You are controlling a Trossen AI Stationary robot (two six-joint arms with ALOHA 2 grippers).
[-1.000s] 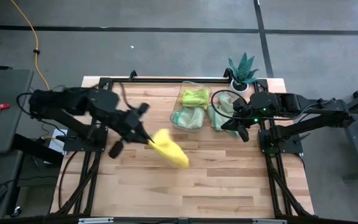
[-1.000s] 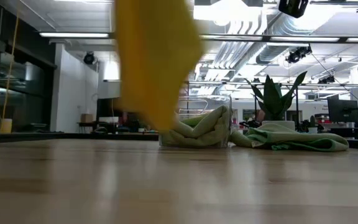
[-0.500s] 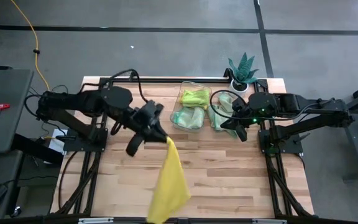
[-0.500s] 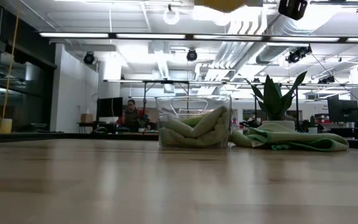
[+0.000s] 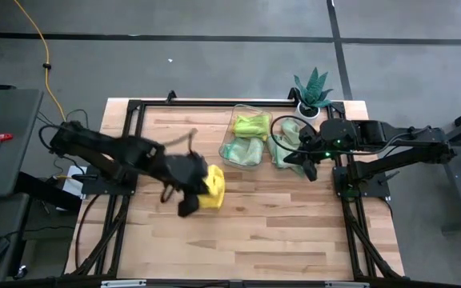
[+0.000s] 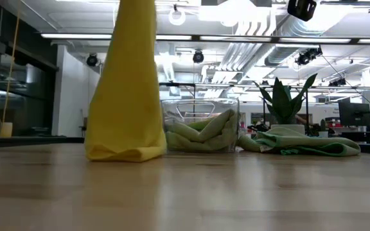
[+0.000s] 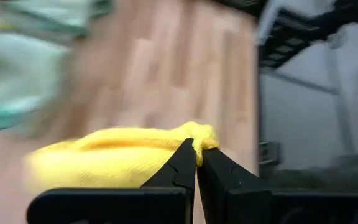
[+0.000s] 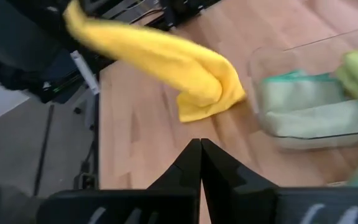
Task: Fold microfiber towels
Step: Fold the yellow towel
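Bright overhead strip lights; wrist views w/ heavy motion blur.

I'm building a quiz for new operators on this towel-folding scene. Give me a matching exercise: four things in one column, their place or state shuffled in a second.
Things:
1. yellow towel
2. clear bin
3. potted plant
4. right hand

Places or states:
A. stands at the table's far corner on the right arm's side
B. shut and empty, beside the loose pale green towel
C. hangs from the shut left hand, lower edge bunched on the table
D. holds green towels

Pairs: 1-C, 2-D, 3-A, 4-B
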